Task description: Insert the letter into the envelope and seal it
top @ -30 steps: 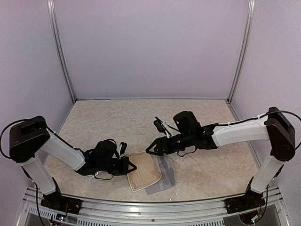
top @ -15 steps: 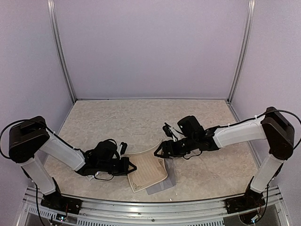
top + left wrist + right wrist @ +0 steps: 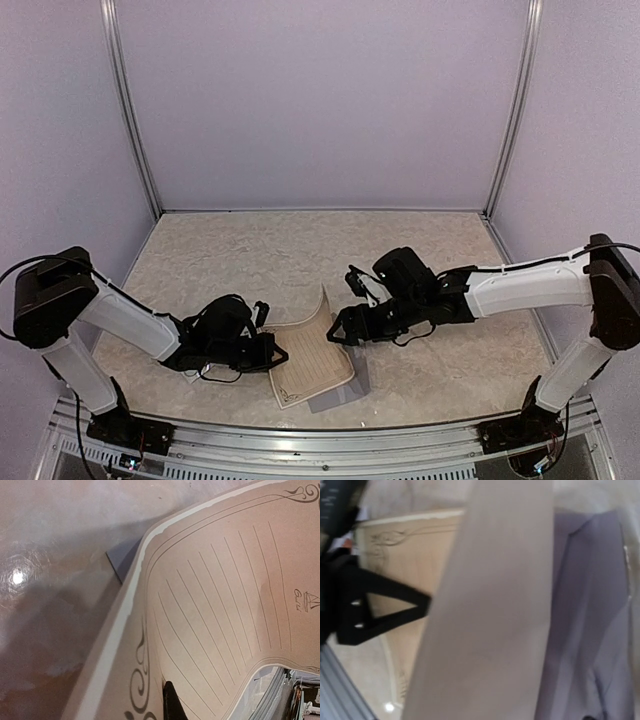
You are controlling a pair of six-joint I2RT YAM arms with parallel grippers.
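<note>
The flat grey rectangular paper envelope (image 3: 347,388) lies near the front edge of the mottled beige bench (image 3: 250,250). It is mostly covered by the cream lined paper letter with a scrolled border (image 3: 308,362). The letter's left edge is pinched between the left arm's fingers (image 3: 277,355), probably to anchor it. Its right edge is curled upward beside the right arm's fingers (image 3: 338,331); these are spread. The bench is enclosed by pale lilac wall panels (image 3: 320,100).
</note>
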